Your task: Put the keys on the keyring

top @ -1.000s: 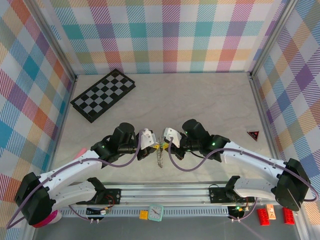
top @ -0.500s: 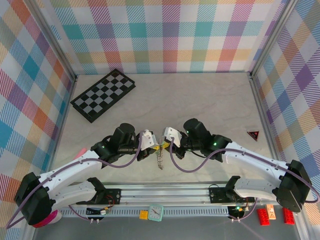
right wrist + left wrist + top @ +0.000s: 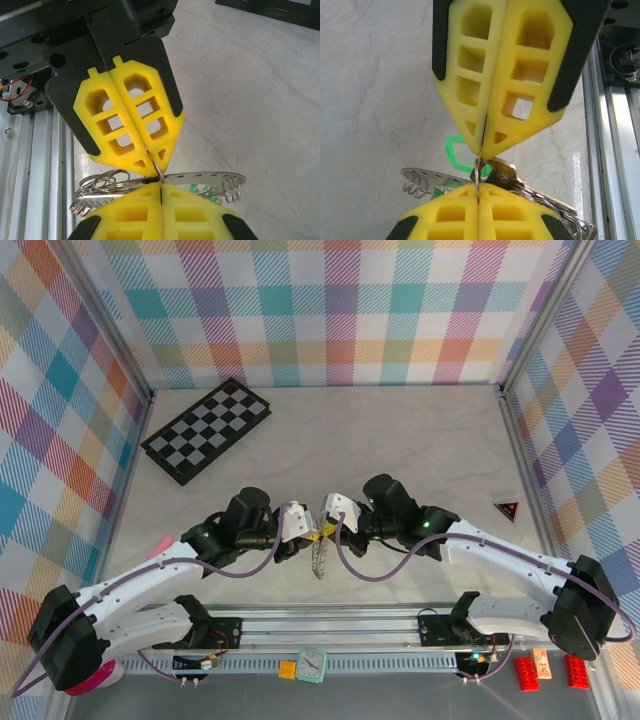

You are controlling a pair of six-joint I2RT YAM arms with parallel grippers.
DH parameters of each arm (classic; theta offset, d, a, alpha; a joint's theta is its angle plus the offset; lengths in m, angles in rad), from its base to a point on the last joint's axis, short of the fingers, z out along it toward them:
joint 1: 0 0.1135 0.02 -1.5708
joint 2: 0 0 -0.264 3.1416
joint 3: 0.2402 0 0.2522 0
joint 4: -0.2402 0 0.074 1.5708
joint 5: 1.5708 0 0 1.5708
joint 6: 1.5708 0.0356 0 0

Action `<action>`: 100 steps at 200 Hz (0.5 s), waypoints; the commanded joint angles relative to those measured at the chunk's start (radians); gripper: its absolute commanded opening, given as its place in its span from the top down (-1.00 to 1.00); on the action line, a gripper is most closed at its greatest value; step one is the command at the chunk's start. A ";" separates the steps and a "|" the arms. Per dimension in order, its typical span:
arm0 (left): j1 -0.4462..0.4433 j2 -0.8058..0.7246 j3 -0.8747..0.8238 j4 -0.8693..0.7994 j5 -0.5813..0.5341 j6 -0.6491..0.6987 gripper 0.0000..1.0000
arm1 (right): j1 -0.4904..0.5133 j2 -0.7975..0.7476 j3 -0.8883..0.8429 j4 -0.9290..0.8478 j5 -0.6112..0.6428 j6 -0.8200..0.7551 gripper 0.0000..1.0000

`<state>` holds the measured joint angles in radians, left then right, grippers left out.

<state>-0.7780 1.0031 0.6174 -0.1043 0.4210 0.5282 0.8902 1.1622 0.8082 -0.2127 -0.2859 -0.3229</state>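
Two yellow lattice hands meet tip to tip over the pale marbled counter (image 3: 400,440).
The left hand (image 3: 478,189) and right hand (image 3: 482,149) are each pressed together, pinching a thin wire loop of the grey keyring (image 3: 200,178). Its perforated strip and coils hang below, the mint-green-tagged keys (image 3: 451,150) just beside. Since a second ago, the right hand has edged slightly left.
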 commanded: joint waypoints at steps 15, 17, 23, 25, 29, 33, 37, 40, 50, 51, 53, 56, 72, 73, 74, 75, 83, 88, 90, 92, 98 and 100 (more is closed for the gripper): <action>-0.021 -0.027 -0.008 0.006 0.008 0.033 1.00 | -0.005 0.017 0.045 -0.010 -0.007 0.001 1.00; -0.022 -0.028 -0.008 0.006 0.007 0.034 1.00 | -0.005 0.018 0.046 -0.010 -0.005 0.003 1.00; -0.025 -0.030 -0.010 0.006 0.004 0.038 1.00 | -0.005 0.021 0.049 -0.013 0.000 0.007 1.00; -0.026 -0.030 -0.010 0.006 0.003 0.039 1.00 | -0.006 0.022 0.050 -0.015 0.000 0.009 1.00; -0.027 -0.032 -0.011 0.005 0.000 0.042 1.00 | -0.008 0.023 0.051 -0.017 0.002 0.013 1.00; -0.028 -0.033 -0.011 0.003 -0.004 0.045 1.00 | -0.008 0.024 0.053 -0.019 0.003 0.017 1.00; -0.030 -0.034 -0.011 0.002 -0.009 0.047 1.00 | -0.010 0.025 0.055 -0.022 0.004 0.021 1.00; -0.033 -0.034 -0.011 0.002 -0.013 0.051 1.00 | -0.012 0.026 0.056 -0.024 0.004 0.025 1.00; -0.039 -0.036 -0.014 -0.002 -0.028 0.061 1.00 | -0.018 0.028 0.060 -0.032 0.002 0.037 1.00; -0.039 -0.037 -0.014 -0.002 -0.029 0.062 1.00 | -0.018 0.028 0.060 -0.032 0.001 0.038 1.00; -0.042 -0.038 -0.016 -0.002 -0.033 0.064 1.00 | -0.020 0.028 0.061 -0.034 0.001 0.040 1.00; -0.045 -0.038 -0.016 -0.002 -0.039 0.067 1.00 | -0.021 0.030 0.062 -0.036 0.000 0.044 1.00; -0.059 -0.043 -0.023 -0.002 -0.073 0.083 1.00 | -0.035 0.035 0.065 -0.050 -0.011 0.064 1.00; -0.060 -0.043 -0.024 -0.001 -0.075 0.085 1.00 | -0.035 0.035 0.066 -0.051 -0.011 0.066 1.00; -0.061 -0.044 -0.025 0.000 -0.077 0.086 1.00 | -0.036 0.036 0.066 -0.053 -0.011 0.066 1.00; -0.063 -0.044 -0.025 0.000 -0.080 0.087 1.00 | -0.038 0.037 0.066 -0.054 -0.012 0.067 1.00; -0.069 -0.046 -0.030 0.005 -0.096 0.092 1.00 | -0.042 0.042 0.068 -0.063 -0.017 0.074 1.00; -0.072 -0.048 -0.034 0.010 -0.103 0.095 1.00 | -0.045 0.045 0.068 -0.066 -0.019 0.078 1.00; -0.072 -0.050 -0.036 0.011 -0.106 0.096 1.00 | -0.046 0.046 0.068 -0.069 -0.019 0.079 1.00; -0.073 -0.052 -0.037 0.014 -0.107 0.095 1.00 | -0.046 0.047 0.069 -0.069 -0.020 0.081 1.00; -0.073 -0.055 -0.041 0.021 -0.115 0.095 1.00 | -0.049 0.049 0.068 -0.072 -0.024 0.086 1.00; -0.074 -0.056 -0.042 0.023 -0.117 0.095 1.00 | -0.050 0.050 0.068 -0.072 -0.025 0.087 1.00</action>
<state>-0.8242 0.9779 0.6003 -0.1005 0.3168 0.5858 0.8665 1.1973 0.8444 -0.2657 -0.3084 -0.2714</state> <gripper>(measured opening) 0.045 0.059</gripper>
